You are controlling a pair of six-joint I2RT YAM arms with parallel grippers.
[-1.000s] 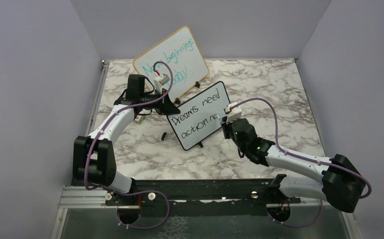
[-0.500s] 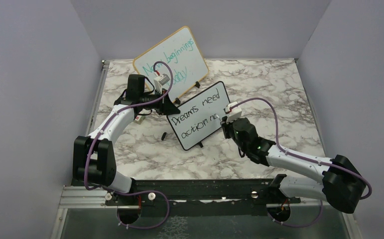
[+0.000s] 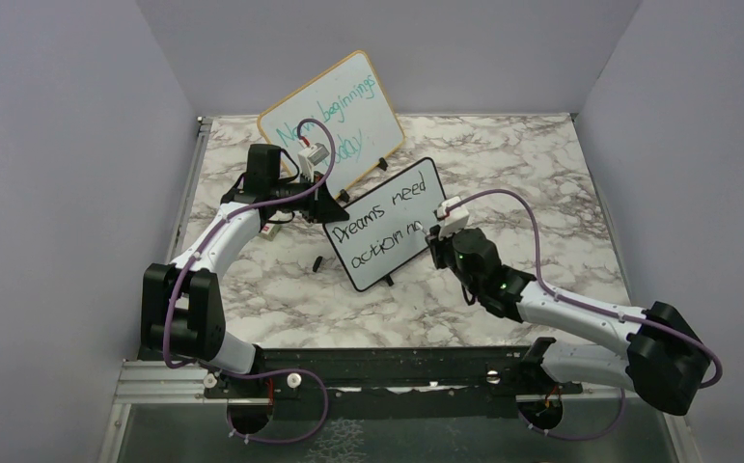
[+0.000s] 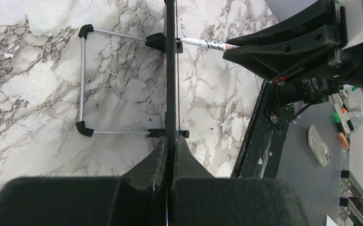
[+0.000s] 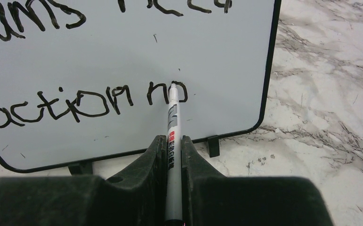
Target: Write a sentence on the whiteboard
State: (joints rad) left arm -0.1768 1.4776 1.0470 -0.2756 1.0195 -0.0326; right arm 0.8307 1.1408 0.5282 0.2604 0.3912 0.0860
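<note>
The whiteboard (image 5: 99, 61) stands tilted on its little black feet near the middle of the marble counter (image 3: 541, 193). The left fingers (image 4: 157, 160) are clenched on its left edge; in the left wrist view the board shows edge-on as a thin black line running up from between them. The board's wire stand (image 4: 82, 84) juts from its back onto the counter. The sentence (image 5: 80, 104) is in black marker on the face in two lines, "Dreams need" above and "action no" below.

At the board's right side, the right fingers (image 5: 194, 157) are clamped on a white marker (image 5: 172, 117) that points at the face. Its tip rests at the top of the last letter, the "o" of "no".

Behind the whiteboard, a larger wood-framed board (image 3: 348, 116) with teal handwriting leans near the back wall. Just off the whiteboard's lower left corner, a small black object (image 3: 318, 262) lies on the counter.
</note>
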